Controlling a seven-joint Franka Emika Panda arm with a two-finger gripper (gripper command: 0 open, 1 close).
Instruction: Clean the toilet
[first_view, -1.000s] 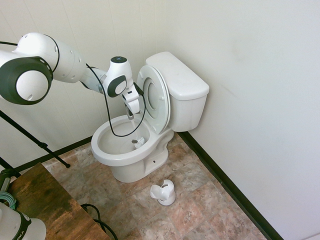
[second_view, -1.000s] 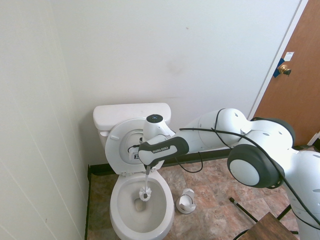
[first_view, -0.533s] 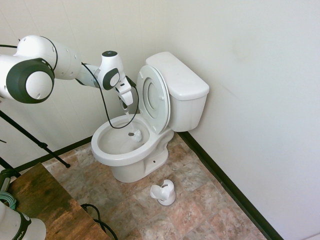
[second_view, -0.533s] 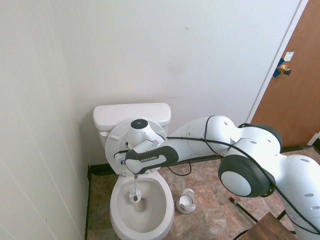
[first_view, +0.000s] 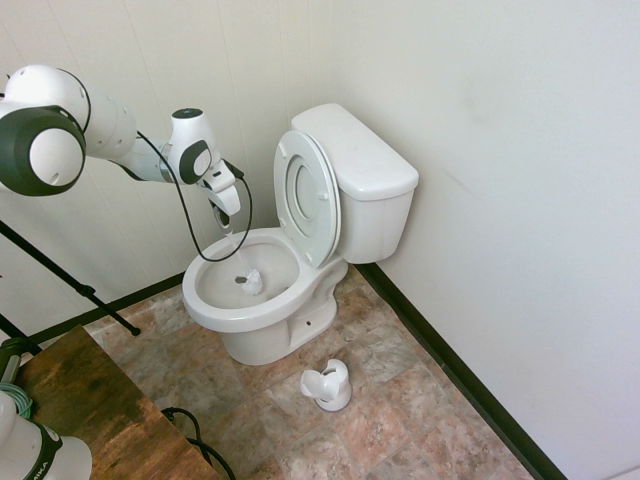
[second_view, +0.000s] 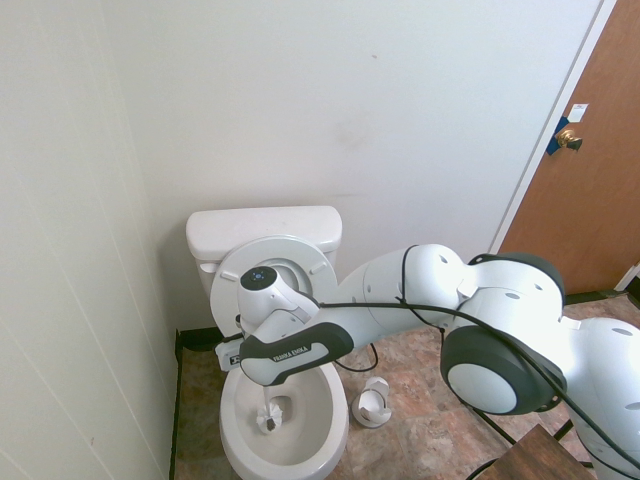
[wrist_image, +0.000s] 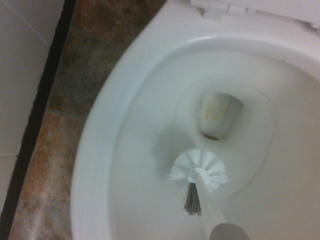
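Note:
The toilet stands in the corner, white, with its seat and lid raised against the tank. My gripper hovers over the wall side of the bowl's rim and is shut on the handle of a white toilet brush. The brush head is down inside the bowl, on the side near the wall. In the second exterior view the arm's wrist hides the gripper, and the brush head shows below it. From the wrist view, the brush head rests on the bowl's wall, short of the stained drain.
A small white brush holder sits on the tiled floor in front of the toilet, also seen as the holder. A brown wooden table fills the near left corner. Walls close in behind and beside the toilet. A wooden door stands at the right.
The arm has swung away from the raised seat toward the side wall. The brush head has swept across the bowl from near the back to the wall side.

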